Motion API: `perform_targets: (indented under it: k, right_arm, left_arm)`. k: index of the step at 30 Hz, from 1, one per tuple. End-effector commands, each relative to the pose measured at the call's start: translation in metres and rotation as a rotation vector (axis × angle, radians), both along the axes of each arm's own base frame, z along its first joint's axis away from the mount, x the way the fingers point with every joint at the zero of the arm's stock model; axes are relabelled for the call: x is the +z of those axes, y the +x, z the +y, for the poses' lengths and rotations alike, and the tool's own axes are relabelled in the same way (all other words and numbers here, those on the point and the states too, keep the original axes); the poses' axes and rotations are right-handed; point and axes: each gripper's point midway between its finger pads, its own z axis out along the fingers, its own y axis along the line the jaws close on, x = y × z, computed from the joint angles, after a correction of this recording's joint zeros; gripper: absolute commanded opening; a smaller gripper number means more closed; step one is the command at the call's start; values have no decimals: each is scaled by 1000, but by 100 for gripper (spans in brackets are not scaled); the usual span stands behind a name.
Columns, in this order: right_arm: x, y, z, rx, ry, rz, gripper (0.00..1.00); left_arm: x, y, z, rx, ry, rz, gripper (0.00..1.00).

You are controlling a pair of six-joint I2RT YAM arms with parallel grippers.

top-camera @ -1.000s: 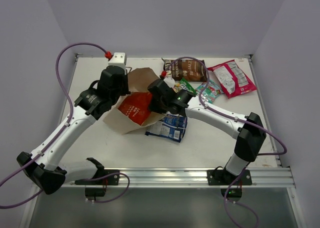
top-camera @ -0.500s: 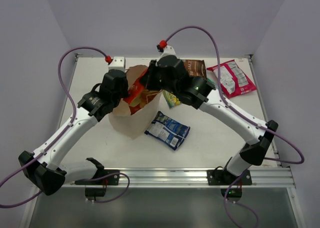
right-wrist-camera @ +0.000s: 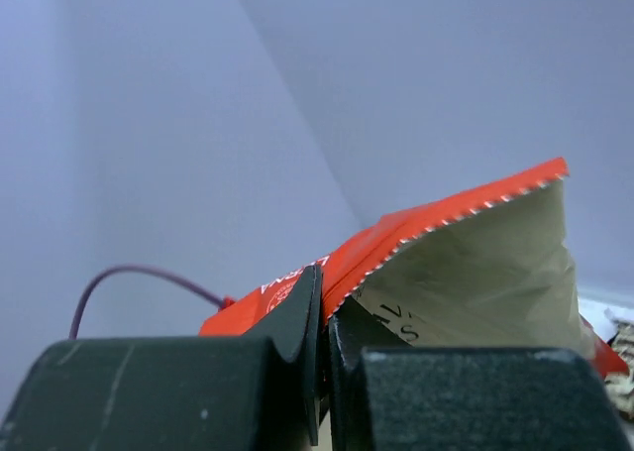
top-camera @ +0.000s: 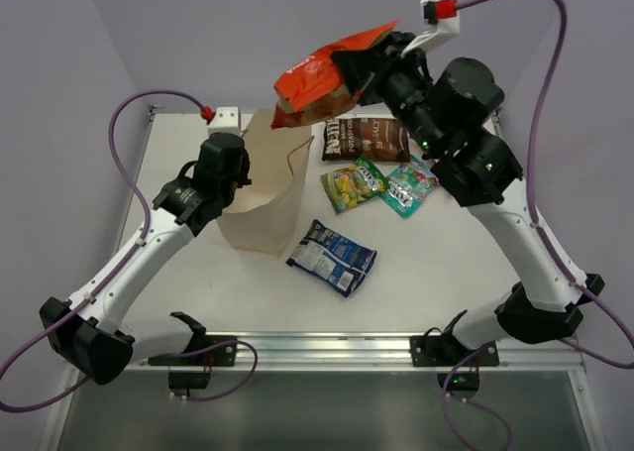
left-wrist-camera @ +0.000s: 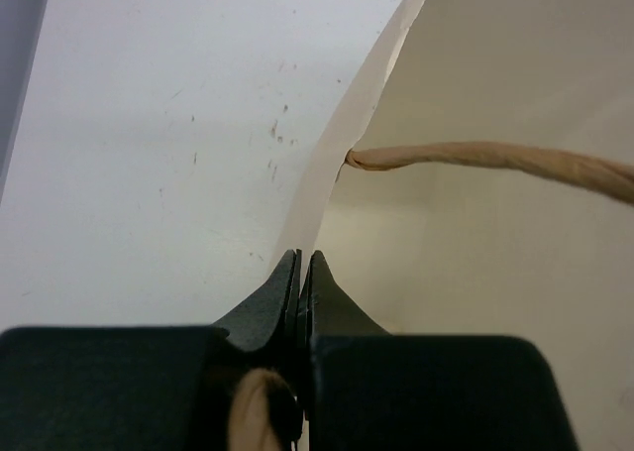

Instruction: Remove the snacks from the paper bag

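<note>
Blue packet [top-camera: 332,258] flat on tabletop [top-camera: 436,273], nearest the bases. Bag [top-camera: 263,203] upright just left of it. Left tool [left-wrist-camera: 300,271] clenched on the bag's rim edge. Beyond: yellow-green packet [top-camera: 355,183] and teal packet [top-camera: 408,186] side by side, brown packet [top-camera: 365,139] behind them. Right tool [right-wrist-camera: 324,297] pinching orange packet [top-camera: 322,79], held high over the bag's far side, clear of it.
</note>
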Motion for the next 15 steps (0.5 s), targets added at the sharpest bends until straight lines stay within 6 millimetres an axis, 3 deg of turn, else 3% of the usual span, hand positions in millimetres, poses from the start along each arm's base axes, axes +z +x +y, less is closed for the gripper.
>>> perform_targets:
  k: [1,3,5,6,7,9,10,11,12,14,15]
  right_arm:
    - [85,-23,-63,-113,136,-253,0]
    - [81,-19,-83,-176,140,-240,0]
    - [60,-13,-109,-264,124,-199,0]
    - [28,-1,-111,-300,83,-138,0]
    - [22,-10,-133,-348,90,-126,0]
    - [-10,-7,-153,-430,83,-54,0]
    - [-45,-9,-164,-467,38,8,0]
    - [-65,-8,-172,-498,20,46,0]
    - [-105,-2,-178,-542,-14,121,0]
    - [-138,-12,-201,-612,-32,193,0]
    - [-171,-10,-208,-650,-53,259,0]
  left_arm:
    - [3,6,9,40,13,-8,0]
    - [3,9,11,46,14,-5,0]
    - [5,16,16,63,9,-4,0]
    - [6,19,19,66,0,-3,0]
    - [12,23,20,69,-12,-15,0]
    - [15,30,20,62,-26,-17,0]
    - [23,34,23,68,-30,-35,0]
    - [23,39,23,67,-31,-37,0]
    - [25,42,23,62,-27,-39,0]
    - [32,48,22,60,-31,-52,0]
    - [33,51,22,56,-30,-53,0]
